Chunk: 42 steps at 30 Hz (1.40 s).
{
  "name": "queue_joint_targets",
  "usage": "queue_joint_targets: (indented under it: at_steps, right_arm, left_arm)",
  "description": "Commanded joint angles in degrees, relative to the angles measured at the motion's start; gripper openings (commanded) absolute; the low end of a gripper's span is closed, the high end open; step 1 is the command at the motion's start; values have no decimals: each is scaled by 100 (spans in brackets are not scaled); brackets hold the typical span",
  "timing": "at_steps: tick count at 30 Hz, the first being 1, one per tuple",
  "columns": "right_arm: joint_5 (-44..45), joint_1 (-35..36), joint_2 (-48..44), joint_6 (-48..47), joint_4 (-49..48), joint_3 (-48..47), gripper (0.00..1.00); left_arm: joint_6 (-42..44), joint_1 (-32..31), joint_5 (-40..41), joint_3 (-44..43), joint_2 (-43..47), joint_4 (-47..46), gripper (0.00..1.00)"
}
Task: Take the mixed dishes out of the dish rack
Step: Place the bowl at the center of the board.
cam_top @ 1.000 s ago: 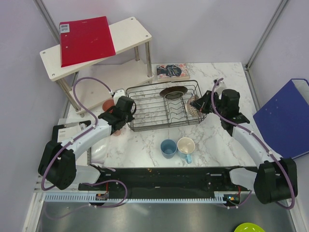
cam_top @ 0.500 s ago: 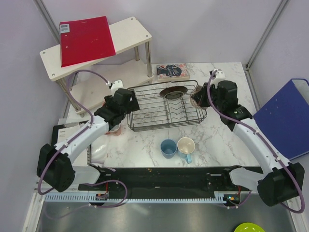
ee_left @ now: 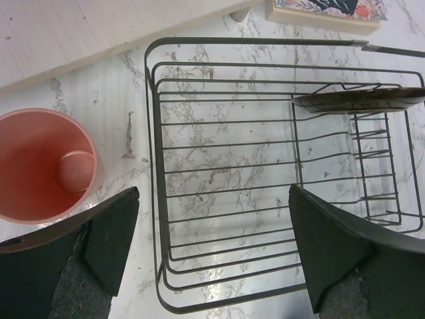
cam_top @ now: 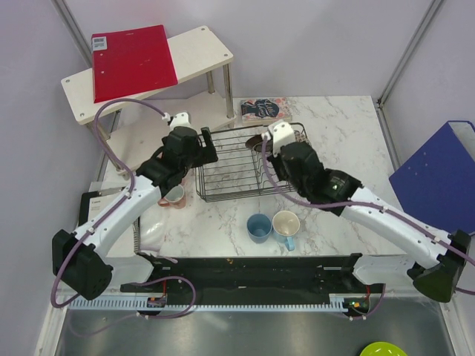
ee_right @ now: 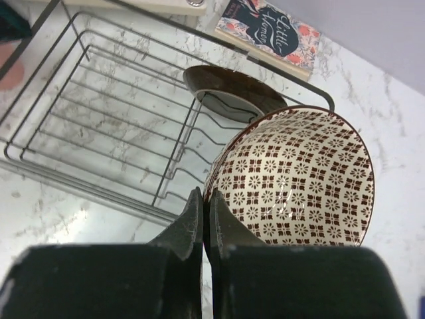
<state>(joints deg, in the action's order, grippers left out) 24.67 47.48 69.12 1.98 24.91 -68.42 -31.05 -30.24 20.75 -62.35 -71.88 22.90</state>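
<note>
The dark wire dish rack (cam_top: pixel 230 178) stands mid-table. My left gripper (ee_left: pixel 212 246) hangs open over the rack's (ee_left: pixel 219 166) left end, nothing between its fingers (ee_left: pixel 113 232). Left of the rack a salmon-pink tumbler (ee_left: pixel 40 166) stands upright on the marble, also seen from above (cam_top: pixel 174 196). My right gripper (ee_right: pixel 207 199) is shut on the rim of the red-patterned bowl (ee_right: pixel 299 179), held tilted above the rack's right end. A dark red-brown plate (ee_right: pixel 232 93) stands in the dividers. In front of the rack sit a blue cup (cam_top: pixel 258 228) and a cream mug with a light-blue handle (cam_top: pixel 286 225).
A white two-tier shelf (cam_top: pixel 197 52) with a red folder (cam_top: pixel 132 61) stands at the back left. A book (cam_top: pixel 265 109) lies behind the rack. A blue binder (cam_top: pixel 438 178) leans at the right edge. A lime-green dish (cam_top: pixel 382 348) lies off the table, bottom right.
My left gripper opened, left the tumbler standing and rose over the rack's left end. My right arm swung left over the rack, carrying the bowl.
</note>
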Motion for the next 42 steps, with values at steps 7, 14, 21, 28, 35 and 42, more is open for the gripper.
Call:
queue_joint_targets:
  at_steps: [7, 14, 21, 28, 35, 42]
  right_arm:
    - [3631, 3177, 56, -2218, -22, 154, 0]
    - [3818, 4688, 14, -2807, 208, 145, 0]
    - [3265, 5710, -803, -3853, 242, 611, 0]
    - [2140, 5772, -1832, -4277, 795, 840, 0]
    - [1349, 5509, -1815, -3714, 1429, 471, 0]
    - [1084, 5359, -1665, -3345, 2053, 154, 0]
  left_arm:
    - [731, 0, -897, -515, 411, 531, 99]
    - [977, 0, -1099, -471, 596, 567, 99]
    - [1136, -8, -1670, -340, 912, 585, 99]
    - [1829, -245, -2769, -181, 1299, 409, 99]
    - [2586, -1440, -2375, -435, 1255, 136, 99]
    - [2893, -1529, -2216, -1322, 1413, 434, 99]
